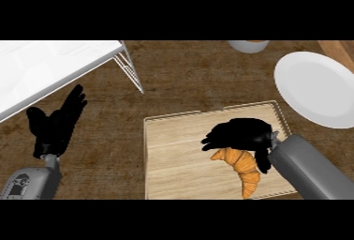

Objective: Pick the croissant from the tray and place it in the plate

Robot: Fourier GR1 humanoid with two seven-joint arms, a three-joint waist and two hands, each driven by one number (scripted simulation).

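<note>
An orange-brown croissant lies on the wooden tray at the lower middle of the head view. My right hand sits right over the croissant's upper end, fingers curled down toward it and the thumb hanging along its right side; the top of the croissant is hidden under the hand. The white plate lies at the right edge, beyond the tray's far right corner, with nothing on it. My left hand rests at the left with straight fingers pointing up, away from the tray.
A white rack or appliance with wire legs fills the upper left corner. A grey cup stands at the top edge, left of the plate. A wooden board edge shows at the top right. Brown counter lies between tray and plate.
</note>
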